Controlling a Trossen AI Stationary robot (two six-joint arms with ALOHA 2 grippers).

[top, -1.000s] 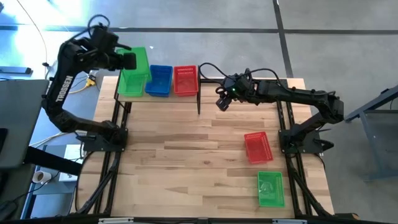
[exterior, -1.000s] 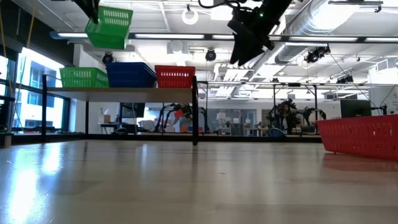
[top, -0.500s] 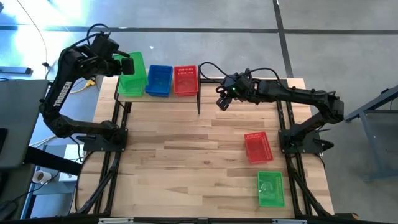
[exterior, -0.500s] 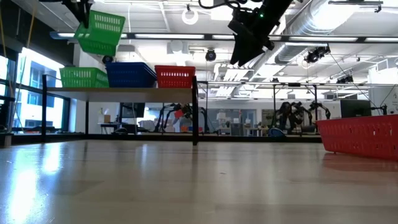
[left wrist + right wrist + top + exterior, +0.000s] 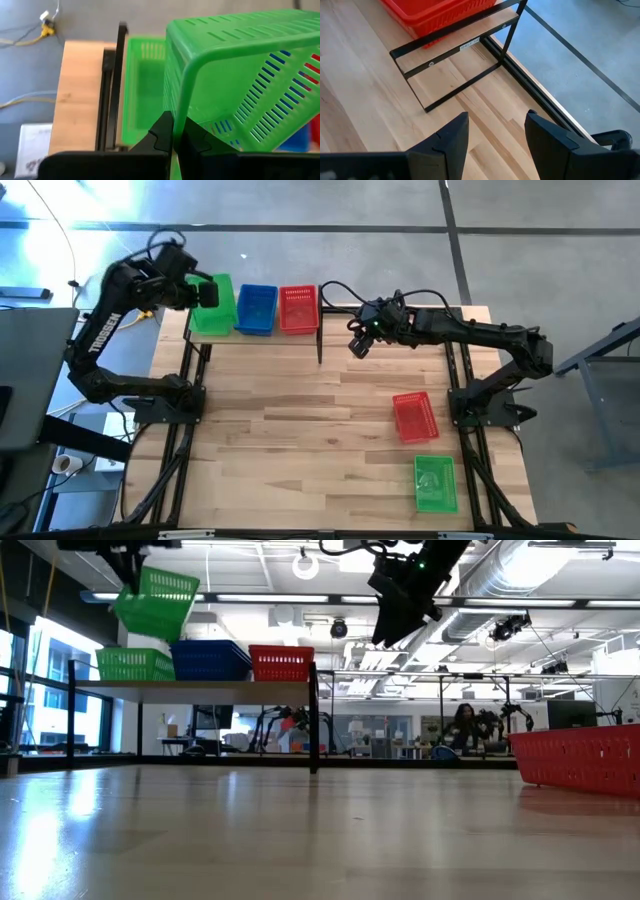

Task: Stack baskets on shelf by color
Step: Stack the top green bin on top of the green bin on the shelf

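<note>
Since a second ago the left arm has lowered its green basket (image 5: pixel 212 292) a little, over the green stack at the shelf's (image 5: pixel 255 335) left end; the right arm has stayed put.

From above, the left gripper (image 5: pixel 196 292) sits at the upper left, clamped on that basket's rim. Beside it along the shelf stand the blue baskets (image 5: pixel 256 309) and the red baskets (image 5: pixel 298 308). The right gripper (image 5: pixel 359 345) hangs just right of the shelf, fingers partly open and holding nothing. Lower right on the table (image 5: pixel 300 440) lie a loose red basket (image 5: pixel 414 417) and, below it, a loose green basket (image 5: pixel 435 483).

Level with the tabletop, the carried basket (image 5: pixel 154 604) tilts at the upper left — clear above the green stack (image 5: pixel 134 664), not touching it. Blue (image 5: pixel 211 660) and red (image 5: pixel 281 663) sit to its right; the right gripper (image 5: pixel 400 602) hangs from the top centre.

Through the left wrist camera, the closed fingers (image 5: pixel 165 137) pinch the green rim (image 5: pixel 200 65) — the shelved green basket (image 5: pixel 145 95) lies beyond.

Through the right wrist camera, the parted fingers (image 5: pixel 451 142) frame bare planks, with a red basket (image 5: pixel 437 15) on the shelf end at the top.
</note>
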